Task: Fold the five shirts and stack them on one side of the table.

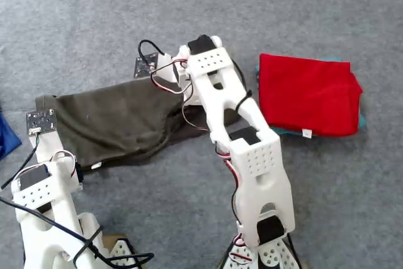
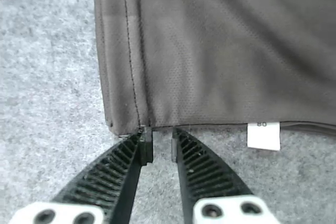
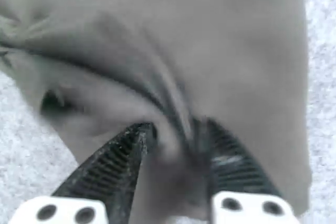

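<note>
A dark olive shirt (image 1: pixel 113 121) lies loosely folded left of the table's middle. My left gripper (image 2: pixel 161 144) sits at its near hem beside a corner, fingers a narrow gap apart with nothing between them. A white tag (image 2: pixel 263 135) hangs from the hem close by. My right gripper (image 3: pixel 178 135) is open at a bunched fold of the dark shirt (image 3: pixel 210 35) at its far right end. The right arm (image 1: pixel 220 92) reaches over that end from the front. A folded red shirt (image 1: pixel 308 92) rests on a folded teal shirt (image 1: pixel 289 132) at the right.
A blue cloth (image 1: pixel 5 135) pokes in at the table's left edge, close to the left arm (image 1: pixel 44 187). Grey felt (image 1: pixel 157 206) covers the table. There is bare room along the back and at the front between the arms.
</note>
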